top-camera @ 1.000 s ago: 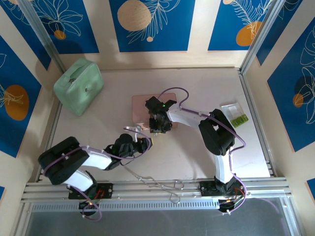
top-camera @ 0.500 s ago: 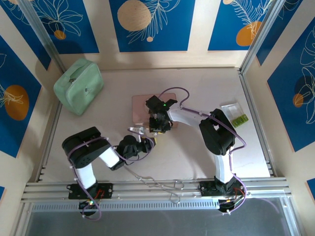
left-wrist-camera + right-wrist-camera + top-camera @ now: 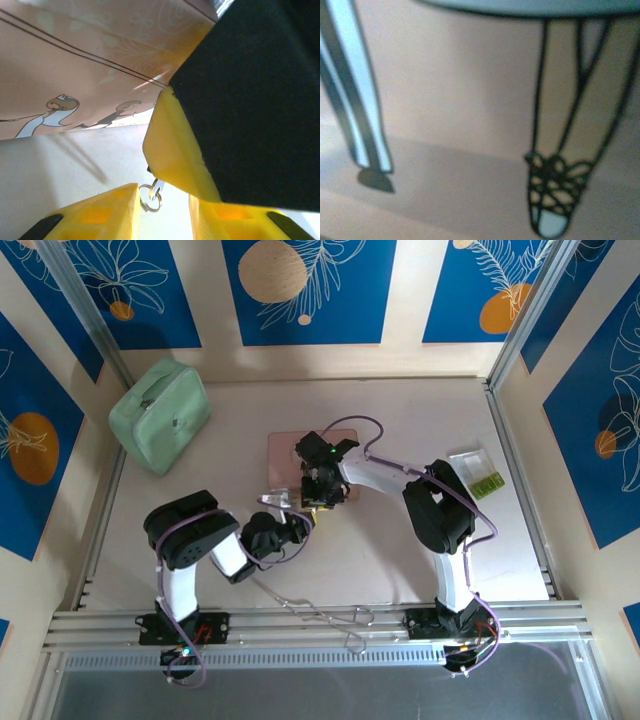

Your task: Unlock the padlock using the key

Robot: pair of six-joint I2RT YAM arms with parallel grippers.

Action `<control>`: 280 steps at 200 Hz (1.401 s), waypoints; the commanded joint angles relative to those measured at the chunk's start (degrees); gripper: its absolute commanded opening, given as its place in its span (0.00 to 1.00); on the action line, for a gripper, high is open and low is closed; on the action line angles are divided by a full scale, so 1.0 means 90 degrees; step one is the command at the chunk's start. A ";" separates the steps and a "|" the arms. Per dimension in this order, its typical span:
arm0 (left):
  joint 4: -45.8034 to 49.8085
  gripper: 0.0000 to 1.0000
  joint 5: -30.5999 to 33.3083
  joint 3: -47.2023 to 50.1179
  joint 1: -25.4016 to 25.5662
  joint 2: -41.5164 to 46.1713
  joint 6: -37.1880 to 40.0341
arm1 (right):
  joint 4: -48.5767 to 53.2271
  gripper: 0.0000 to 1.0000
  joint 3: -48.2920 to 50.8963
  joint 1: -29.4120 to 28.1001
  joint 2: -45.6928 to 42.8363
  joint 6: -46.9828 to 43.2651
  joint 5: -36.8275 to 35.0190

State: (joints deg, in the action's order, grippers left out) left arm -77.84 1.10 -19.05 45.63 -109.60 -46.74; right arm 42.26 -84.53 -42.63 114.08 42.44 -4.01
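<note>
key (image 3: 157, 186): small silver piece with a ring (image 3: 150, 199) on it, by the near edge of the pink box (image 3: 75, 75), above the desk (image 3: 55, 165) | left fingers (image 3: 107, 212): apart, and you have the ring in their gap | right fingers (image 3: 172, 150): one yellow pad covers the key's top; you cannot tell whether they are clamped or apart

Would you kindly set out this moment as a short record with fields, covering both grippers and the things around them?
left gripper: open, fingers either side of a small metal ring
right gripper: over the pink box's near edge; whether its jaws are open or shut is unclear
pink box: lying flat, centre
green case: far left
forceps: near edge, between the arm bases
clear tray: right side, holding something green
</note>
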 commanded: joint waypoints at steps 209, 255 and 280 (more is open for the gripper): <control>0.0788 0.00 -0.0508 -0.0629 -0.0417 0.0089 -0.1035 | -0.1790 0.67 0.1631 0.0277 -0.1068 0.0337 0.0598; 0.0224 0.00 -0.0873 -0.0589 -0.0655 -0.0019 -0.1611 | -0.3873 0.71 0.2873 0.0699 -0.1728 0.0506 0.1530; -0.0101 0.00 -0.1014 -0.0521 -0.0748 -0.0077 -0.1777 | -0.4796 0.69 0.3354 0.0879 -0.1690 0.0686 0.1975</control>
State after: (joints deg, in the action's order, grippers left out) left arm -73.56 -7.25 -24.71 40.45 -109.78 -59.40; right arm 8.62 -57.91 -35.83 99.11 46.81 6.63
